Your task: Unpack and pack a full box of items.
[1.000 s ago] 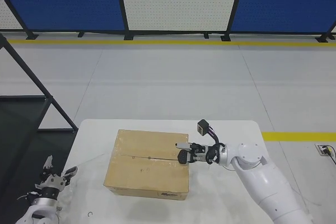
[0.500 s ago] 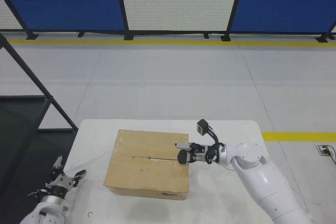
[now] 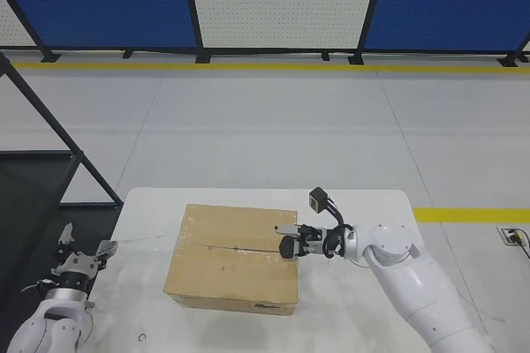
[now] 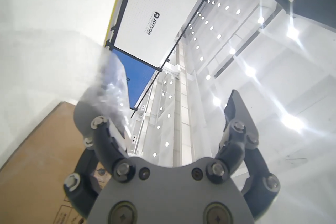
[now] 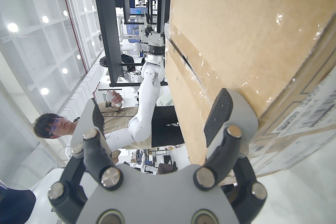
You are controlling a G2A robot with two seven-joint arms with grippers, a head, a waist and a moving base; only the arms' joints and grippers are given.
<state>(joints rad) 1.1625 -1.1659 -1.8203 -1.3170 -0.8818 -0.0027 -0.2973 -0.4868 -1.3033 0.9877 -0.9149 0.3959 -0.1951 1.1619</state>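
The right wrist view brings out glossy clear tape (image 5: 202, 70) along the shut top seam of the box (image 3: 234, 260), which the top view places mid-table (image 3: 146, 291). The left wrist view reveals crumpled clear film (image 4: 113, 83) clinging to one finger of the left gripper (image 4: 170, 109). It is spread wide, nothing between its fingers, and points upward off the table's left edge. The right gripper (image 5: 157, 117) reaches in level at the seam's right end. It is open and holds nothing, with one finger by the box's upper edge; contact is unclear.
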